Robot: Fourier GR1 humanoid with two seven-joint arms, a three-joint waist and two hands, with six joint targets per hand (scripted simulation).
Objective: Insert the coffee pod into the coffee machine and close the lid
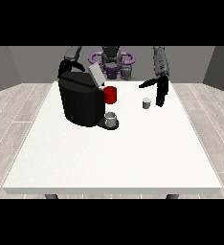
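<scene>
coffee pod (146, 103) beside open-fingered hand (160, 93), red cup (110, 94) by coffee machine (80, 98), other hand hidden

Even, bright overhead light, white table (114, 158) glare-free, faint soft shadows, edges undistorted

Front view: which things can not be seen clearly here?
- Hand at the view's left: hidden behind the coffee machine.
- Pod slot under the raised lid: inside faces away, not visible.
- Coffee pod: too small for detail.
- Hand at the view's right: finger pose unclear.
</scene>
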